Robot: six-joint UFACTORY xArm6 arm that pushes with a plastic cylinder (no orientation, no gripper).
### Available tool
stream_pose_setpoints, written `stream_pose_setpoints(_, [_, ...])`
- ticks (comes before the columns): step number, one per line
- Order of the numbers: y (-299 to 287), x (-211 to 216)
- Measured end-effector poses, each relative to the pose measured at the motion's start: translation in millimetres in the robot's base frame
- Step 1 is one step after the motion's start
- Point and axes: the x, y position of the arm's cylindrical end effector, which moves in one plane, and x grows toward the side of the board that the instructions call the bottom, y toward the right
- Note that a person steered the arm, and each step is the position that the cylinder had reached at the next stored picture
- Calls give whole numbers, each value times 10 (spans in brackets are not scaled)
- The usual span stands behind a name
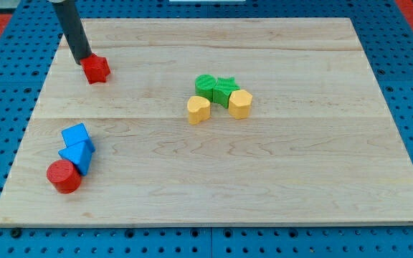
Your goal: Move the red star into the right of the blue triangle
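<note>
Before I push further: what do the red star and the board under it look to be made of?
Red star: probably matte plastic or painted wood; flat even colour, no grain visible. Board: pale wood with a smooth finish, showing lengthwise grain and plank seams. My tip sits at the star's upper-left edge.

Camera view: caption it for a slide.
My tip touches the red star at the board's upper left, far from the blue triangle.

No text, label, brand, number or sign can be read anywhere in this view.
</note>
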Motion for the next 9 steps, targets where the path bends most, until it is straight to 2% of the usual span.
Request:
stream_pose_setpoints(2, [608, 309])
stream_pose_setpoints(3, [865, 145])
stream_pose_setpoints(6, [603, 1012])
stream_pose_setpoints(7, [603, 1080])
stream_pose_setpoints(9, [579, 1743])
